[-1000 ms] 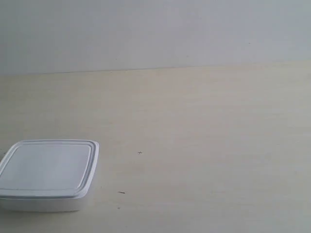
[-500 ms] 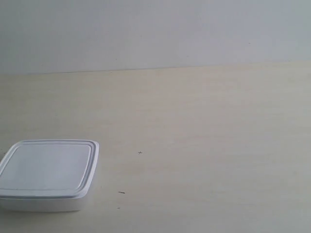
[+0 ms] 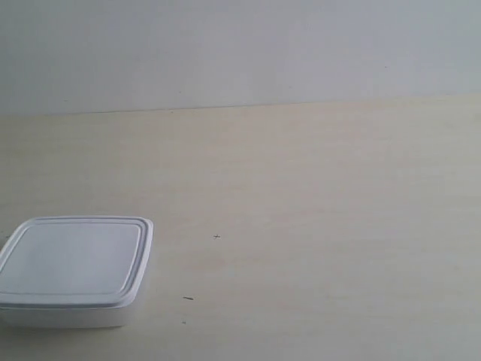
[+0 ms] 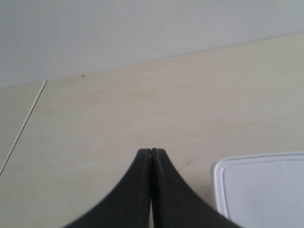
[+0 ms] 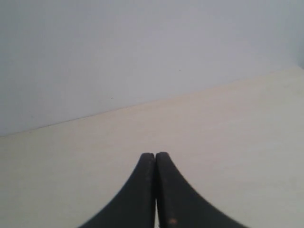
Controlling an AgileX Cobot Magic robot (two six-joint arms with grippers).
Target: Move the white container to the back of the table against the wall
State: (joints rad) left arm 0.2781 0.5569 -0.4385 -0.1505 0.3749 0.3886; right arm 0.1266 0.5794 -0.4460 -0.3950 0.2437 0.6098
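The white container (image 3: 75, 271), a shallow square plastic box with rounded corners and a flat raised-rim lid, sits lid on at the near edge of the surface (image 3: 323, 218), a wide pale cream wood-grain top. In the exterior view it lies toward the near corner on that view's left. It is well apart from the back edge, where the surface meets the plain light grey-white wall (image 3: 240, 53). A few tiny dark specks (image 3: 188, 298) lie on the bare surface just beside the box.

Neither arm shows in the exterior view. The left wrist view shows the left gripper (image 4: 151, 151) with its two black fingers pressed together and nothing between them. One rounded corner of the white container (image 4: 261, 190) appears close beside it, apparently not touching. In the right wrist view the right gripper (image 5: 155, 154) is likewise closed on nothing. That view shows only surface and wall, with no box.

By my reading the task has not begun: the box is untouched and the step in hand is the approach. The left arm looks the better placed for it. The next move calls either for parting the fingers to take the box by its sides, or for setting the closed gripper against its near wall. The box then has to go straight across to the back edge until it rests against the wall. The box is low and wide, so a push off its centre line may turn it.
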